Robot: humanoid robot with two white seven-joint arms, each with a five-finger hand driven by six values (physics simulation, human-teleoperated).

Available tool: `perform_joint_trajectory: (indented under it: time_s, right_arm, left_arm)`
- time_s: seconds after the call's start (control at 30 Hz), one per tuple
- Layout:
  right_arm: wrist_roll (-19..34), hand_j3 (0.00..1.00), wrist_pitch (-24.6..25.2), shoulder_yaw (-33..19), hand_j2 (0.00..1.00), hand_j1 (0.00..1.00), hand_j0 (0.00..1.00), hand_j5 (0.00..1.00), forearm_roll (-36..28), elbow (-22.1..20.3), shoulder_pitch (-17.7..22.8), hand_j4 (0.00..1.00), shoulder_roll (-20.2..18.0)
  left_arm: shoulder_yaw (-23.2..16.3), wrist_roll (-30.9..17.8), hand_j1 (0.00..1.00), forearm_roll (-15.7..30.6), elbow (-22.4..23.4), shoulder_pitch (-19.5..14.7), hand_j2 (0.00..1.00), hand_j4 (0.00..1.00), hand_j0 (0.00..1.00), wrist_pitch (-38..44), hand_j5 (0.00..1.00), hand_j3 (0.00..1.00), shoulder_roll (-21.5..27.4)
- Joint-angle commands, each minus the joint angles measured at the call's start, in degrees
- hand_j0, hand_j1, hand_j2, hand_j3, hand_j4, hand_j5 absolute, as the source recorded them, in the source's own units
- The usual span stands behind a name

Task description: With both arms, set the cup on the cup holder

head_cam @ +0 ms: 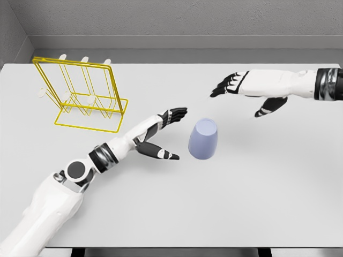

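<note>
While cup (203, 139) is sitting mid-frame on bench (257, 203), left robot hand (170, 134) is reaching spread wide, holding nothing; right robot hand (236, 88) hovering open upper right. Wrap cup squarely, then yellow holder (80, 93) upper left.

The cup (203, 139) stands on the table (257, 203) near its middle. The rack (80, 93) stands far left. The left hand (163, 134) is just left of the cup; the right hand (244, 91) hangs farther back, to its right.
</note>
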Motion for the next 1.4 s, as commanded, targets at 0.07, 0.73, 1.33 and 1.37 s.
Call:
perform_joint_trajectory:
  time_s: [0.07,0.73,1.33,1.37]
  right_arm:
    - [-8.9,1.00,0.2,0.0,1.00,1.00,1.00,1.00,-0.4,1.7,0.1,1.00,-0.6]
    - [-9.2,1.00,0.2,-0.4,1.00,1.00,1.00,1.00,-0.4,7.6,1.1,1.00,-0.9]
    - [-9.1,1.00,0.2,-1.1,1.00,1.00,1.00,1.00,-0.4,8.6,2.3,1.00,-1.1]
    - [-9.1,1.00,0.2,-1.1,1.00,1.00,1.00,1.00,-0.4,8.8,2.3,1.00,-1.1]
  left_arm:
    - [0.7,0.0,1.00,0.0,3.1,0.1,1.00,1.00,1.00,-0.1,1.00,1.00,-1.5]
    - [-1.9,-0.3,1.00,-0.6,6.1,-1.7,1.00,1.00,1.00,-3.0,1.00,1.00,-5.8]
    - [-1.9,-0.2,1.00,-0.7,9.1,-3.2,1.00,1.00,1.00,-3.1,1.00,1.00,-8.6]
    - [-1.9,-0.2,1.00,-0.7,9.1,-3.2,1.00,1.00,1.00,-3.1,1.00,1.00,-8.6]
